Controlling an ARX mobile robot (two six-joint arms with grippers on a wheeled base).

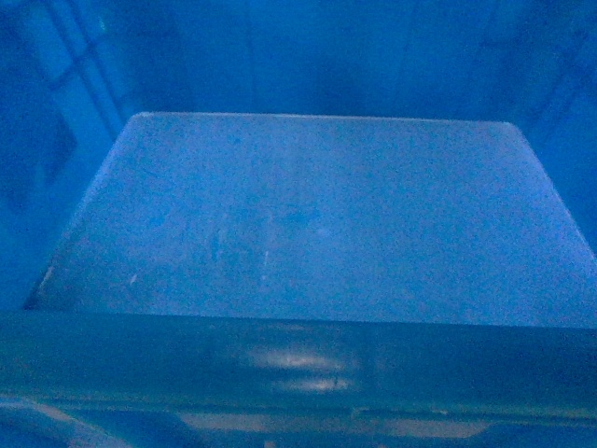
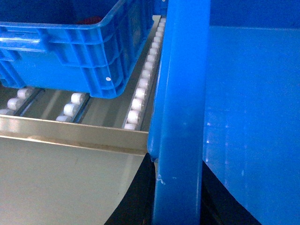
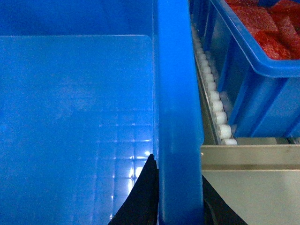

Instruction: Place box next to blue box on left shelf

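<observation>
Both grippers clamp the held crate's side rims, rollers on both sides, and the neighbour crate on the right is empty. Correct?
Not quite. The right neighbour crate holds red material, as the right wrist view shows. The rest stands: the left gripper and right gripper each straddle a rim of the held crate, with rollers alongside.

Head view: dim, grainy, heavy blue cast, soft all over | glare: pale patches on near rim of the box (image 1: 298, 359) I carry | my left wrist view: bright, even, sharp; faint sheen on box wall, right | my right wrist view: bright; specular speckles on box floor, near.
</observation>
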